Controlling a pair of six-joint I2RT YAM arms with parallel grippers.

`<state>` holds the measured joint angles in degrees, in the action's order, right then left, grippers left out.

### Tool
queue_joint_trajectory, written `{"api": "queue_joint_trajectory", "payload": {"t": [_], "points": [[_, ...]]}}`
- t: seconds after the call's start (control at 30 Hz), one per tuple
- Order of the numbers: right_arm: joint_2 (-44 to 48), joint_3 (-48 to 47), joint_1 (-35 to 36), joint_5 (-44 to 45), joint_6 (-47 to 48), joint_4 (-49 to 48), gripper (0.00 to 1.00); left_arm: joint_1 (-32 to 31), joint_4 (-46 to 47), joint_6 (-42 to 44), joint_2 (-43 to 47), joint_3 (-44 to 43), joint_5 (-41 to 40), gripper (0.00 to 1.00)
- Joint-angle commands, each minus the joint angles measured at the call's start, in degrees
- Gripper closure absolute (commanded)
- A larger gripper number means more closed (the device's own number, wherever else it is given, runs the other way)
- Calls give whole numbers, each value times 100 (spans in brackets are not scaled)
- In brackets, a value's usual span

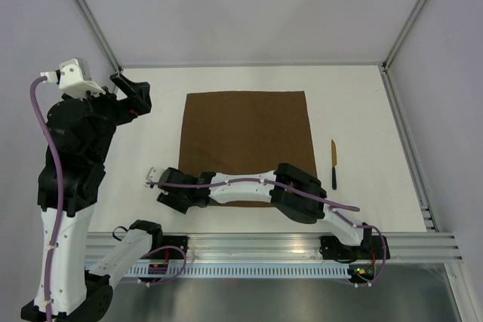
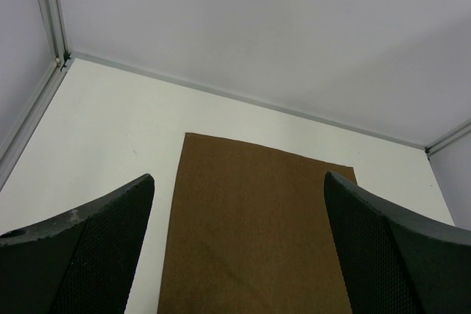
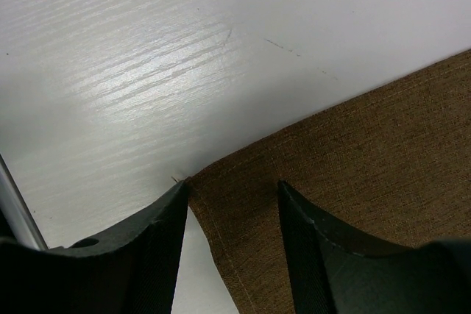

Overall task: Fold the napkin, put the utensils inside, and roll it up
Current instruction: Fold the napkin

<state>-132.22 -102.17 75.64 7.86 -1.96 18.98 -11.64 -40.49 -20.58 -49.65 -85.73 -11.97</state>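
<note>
The dark-brown napkin [image 1: 247,145] lies flat in the middle of the white table. The slim utensil [image 1: 333,164], with a yellow blade and a dark handle, lies on the table just right of it. My right arm reaches left across the napkin's near edge. My right gripper [image 1: 172,192] is open, and its jaws stand to either side of the near-left corner of the napkin [image 3: 368,152], low over the table, in the right wrist view [image 3: 232,185]. My left gripper [image 1: 132,92] is raised at the far left, open and empty [image 2: 237,176]. It looks down on the napkin [image 2: 250,233] from a distance.
Grey walls and metal frame rails [image 1: 249,65] close the table in at the back and sides. A metal rail [image 1: 302,243] with the arm bases runs along the near edge. The table [image 1: 362,111] is bare white around the napkin.
</note>
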Motion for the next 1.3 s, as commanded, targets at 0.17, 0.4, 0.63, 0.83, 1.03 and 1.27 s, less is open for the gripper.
{"api": "queue_joint_trajectory", "payload": {"t": [0.17, 0.4, 0.63, 0.83, 1.03, 1.27], "points": [[135, -242, 48, 32, -94, 387, 41, 13, 76, 177, 25, 83, -51, 0], [241, -374, 65, -74, -130, 378, 39, 13, 94, 203, -10, 136, -51, 0], [223, -462, 135, -118, -156, 466, 37, 4, 103, 230, -27, 145, -51, 0], [162, -330, 171, -171, -218, 528, 37, 13, 103, 265, -27, 189, -69, 0], [-5, -233, 197, -153, -200, 492, 41, 13, 120, 265, -1, 294, -78, 0], [30, -102, 109, -162, -138, 518, 46, 13, 120, 309, 25, 303, -113, 0]]}}
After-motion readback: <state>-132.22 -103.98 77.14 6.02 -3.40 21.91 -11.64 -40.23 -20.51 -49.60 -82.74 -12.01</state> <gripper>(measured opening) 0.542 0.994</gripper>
